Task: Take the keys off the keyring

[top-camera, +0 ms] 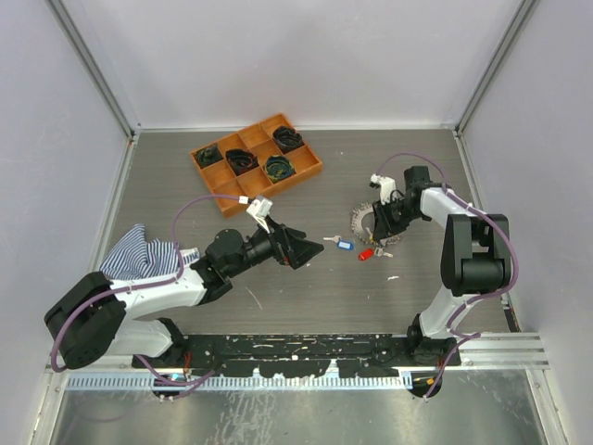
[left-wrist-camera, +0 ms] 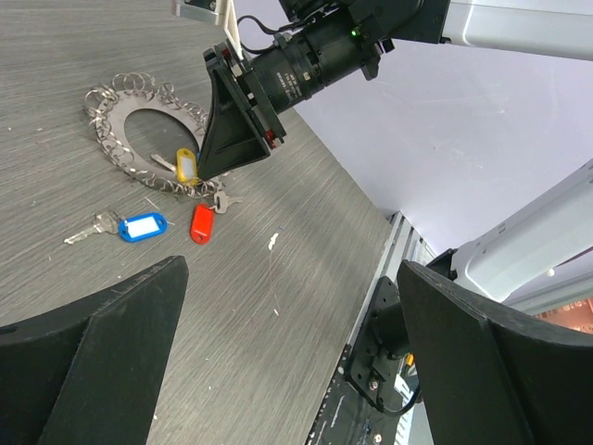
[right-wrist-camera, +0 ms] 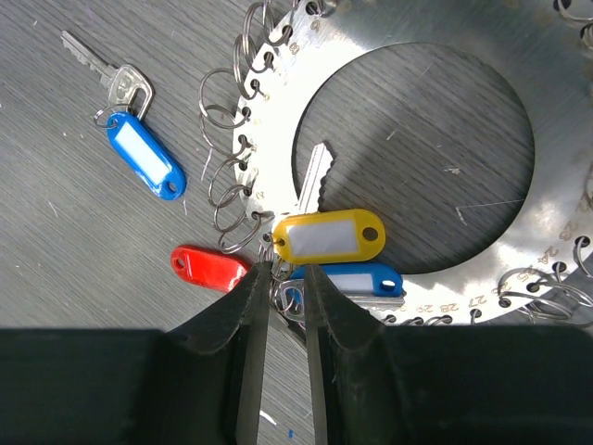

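1. Currently: keyring [right-wrist-camera: 554, 139] flat on the table [top-camera: 278, 315], right of centre, well off every edge.
2. Off the ring toward table centre: loose blue-tagged key [right-wrist-camera: 139, 153]. Just outside the rim: red tag [right-wrist-camera: 208, 269], cannot tell if attached. On the near rim: yellow tag [right-wrist-camera: 329, 234] and second blue tag [right-wrist-camera: 347, 281].
3. Handling, judged: stiff thin steel disc fringed with springy split rings [right-wrist-camera: 222, 93]. Light, hard, slippery. Probably slides as a whole unless pinned. Best hold likely a key head or plastic tag.
4. On right gripper [right-wrist-camera: 285, 278], fingers nearly together, thin gap straddling a silver bit at the rim. Cannot tell if clamped.
5. On left gripper [left-wrist-camera: 292, 269], fingers spread wide, nothing held, hovering left of the keys.
6. Writing: tiny stamped numbers round the disc, one seemingly 28. Tag inserts blank. No brand seen.
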Tool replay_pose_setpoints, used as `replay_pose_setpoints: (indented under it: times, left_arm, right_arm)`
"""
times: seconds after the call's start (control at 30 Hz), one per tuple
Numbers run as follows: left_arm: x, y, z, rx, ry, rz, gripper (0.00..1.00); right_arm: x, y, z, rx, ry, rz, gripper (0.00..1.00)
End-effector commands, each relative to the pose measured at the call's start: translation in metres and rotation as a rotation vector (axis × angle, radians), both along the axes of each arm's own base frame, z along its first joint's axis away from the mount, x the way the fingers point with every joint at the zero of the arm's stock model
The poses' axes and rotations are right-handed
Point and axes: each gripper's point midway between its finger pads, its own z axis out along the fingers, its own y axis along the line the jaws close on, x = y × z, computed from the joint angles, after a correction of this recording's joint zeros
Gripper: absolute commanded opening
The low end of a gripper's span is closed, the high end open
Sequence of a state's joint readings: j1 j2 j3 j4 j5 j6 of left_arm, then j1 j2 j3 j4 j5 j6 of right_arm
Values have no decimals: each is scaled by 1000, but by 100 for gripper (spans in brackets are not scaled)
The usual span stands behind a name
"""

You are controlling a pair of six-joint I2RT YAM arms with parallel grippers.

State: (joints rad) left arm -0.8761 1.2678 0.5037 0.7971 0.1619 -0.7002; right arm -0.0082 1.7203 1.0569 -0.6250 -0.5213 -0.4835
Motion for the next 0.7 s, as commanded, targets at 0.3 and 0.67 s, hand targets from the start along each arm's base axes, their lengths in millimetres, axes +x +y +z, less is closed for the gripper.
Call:
replay_pose_setpoints:
  times: [0.3,0.67]
  left_arm:
    - [-4,1,29,-87,-47,-11,98]
    - [-6,2,30,-97,-41,-11,98]
  right_arm:
    - [-5,9,10,37,2,37,31]
    - [-9,7,4,0,15,50,28]
